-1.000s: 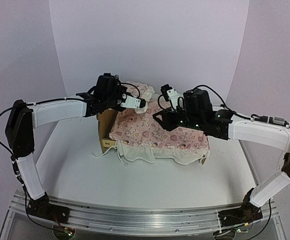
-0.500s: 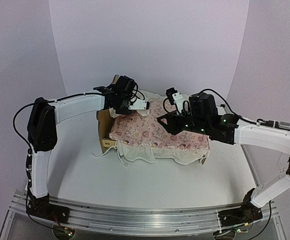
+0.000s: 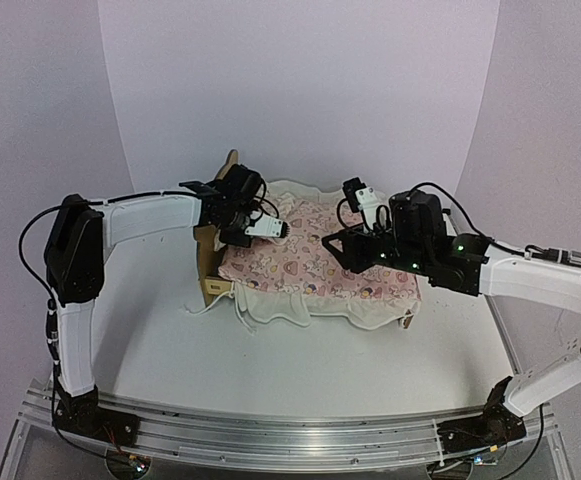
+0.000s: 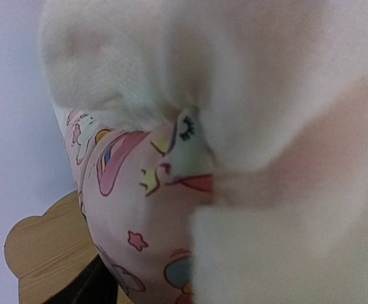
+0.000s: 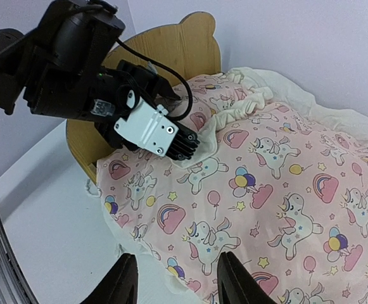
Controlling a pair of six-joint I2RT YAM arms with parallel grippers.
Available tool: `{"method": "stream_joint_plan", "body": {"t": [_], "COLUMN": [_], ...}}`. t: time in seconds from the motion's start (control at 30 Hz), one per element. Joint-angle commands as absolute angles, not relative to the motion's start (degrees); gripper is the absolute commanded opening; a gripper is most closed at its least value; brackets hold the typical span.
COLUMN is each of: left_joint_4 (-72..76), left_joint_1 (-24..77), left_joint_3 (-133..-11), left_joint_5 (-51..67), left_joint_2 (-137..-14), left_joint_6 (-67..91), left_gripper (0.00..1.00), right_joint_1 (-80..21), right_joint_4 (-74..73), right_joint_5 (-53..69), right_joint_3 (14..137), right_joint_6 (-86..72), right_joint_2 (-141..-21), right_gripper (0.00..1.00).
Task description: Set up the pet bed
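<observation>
The white table [image 3: 170, 340] fills the top view, and the two arms reach in over it: the left arm [image 3: 150, 215] from 9 o'clock, the right arm [image 3: 530, 275] from 3 o'clock.

The pet bed [image 3: 210, 262] stands at the middle of the table. Its bear-eared wooden headboard is at the 9 o'clock end and its foot at the 3 o'clock end. Only the headboard, a strip of the side below it and a leg at the foot corner show.

A pink print quilt [image 3: 320, 265] lies over the bed from head to foot, with unicorns, balloons and hearts on it. A cream under-layer [image 3: 280, 305] hangs out below the quilt's 6 o'clock edge, with thin ties trailing onto the table. The ruffled pillow [image 5: 225, 95] lies at the head end, against the headboard and on top of the quilt.

The left gripper [image 3: 282, 229] is down at the head end, its tip touching the fabric where quilt and pillow meet. Its jaws are spread; its own camera shows only blurred white cloth pressed close, with print fabric and one headboard ear at 7 o'clock.

The right gripper [image 5: 177, 285] hangs above the middle of the quilt, its fingers spread and nothing between them.
</observation>
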State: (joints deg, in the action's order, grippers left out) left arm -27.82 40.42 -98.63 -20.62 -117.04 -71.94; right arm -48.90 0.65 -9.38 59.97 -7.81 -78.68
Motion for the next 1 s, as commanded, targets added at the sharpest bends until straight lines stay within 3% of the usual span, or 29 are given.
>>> {"method": "stream_joint_plan", "body": {"t": [0.0,0.23,0.33,0.47,0.57,0.8,0.97], "left_joint_4": [-34.8,-54.3,-62.2,-58.2,-48.7,-30.5,-18.2], "left_joint_1": [40.3,41.3,41.1,34.3,22.8,1.2,-5.0], "left_joint_3": [-101.1,-103.9,-111.6,-115.8,-107.3,-77.1,-58.0], "left_joint_5": [-18.1,-7.1,8.5,17.7,22.8,19.6,20.2], "left_joint_2": [-109.2,-102.6,-99.1,-94.9,-87.9,-73.3,-69.1], "left_joint_6": [-72.2,-70.2,-59.5,-36.7,-19.4,2.1,6.1], "left_gripper": [0.69,0.81,0.85,0.84,0.84,0.85,0.88], "right_joint_1": [-49.0,-48.8,-45.9,-35.9,-27.4,-7.9,-1.9], "right_joint_4": [3.3,-2.3,-13.5,-22.5,-24.6,-28.2,-25.0], "right_joint_5": [-10.4,-15.3,-21.9,-23.4,-25.7,-24.9,-25.7], "right_joint_3": [59.5,61.4,64.9,64.2,59.2,46.1,33.3], "right_joint_6": [-8.8,-9.1,-11.0,-17.2,-18.4,-15.6,-13.5], "right_joint_2": [-76.3,-76.8,-77.5,-74.2,-68.6,-58.5,-53.5], "right_gripper": [0.45,0.49,0.5,0.52,0.54,0.58,0.6]}}
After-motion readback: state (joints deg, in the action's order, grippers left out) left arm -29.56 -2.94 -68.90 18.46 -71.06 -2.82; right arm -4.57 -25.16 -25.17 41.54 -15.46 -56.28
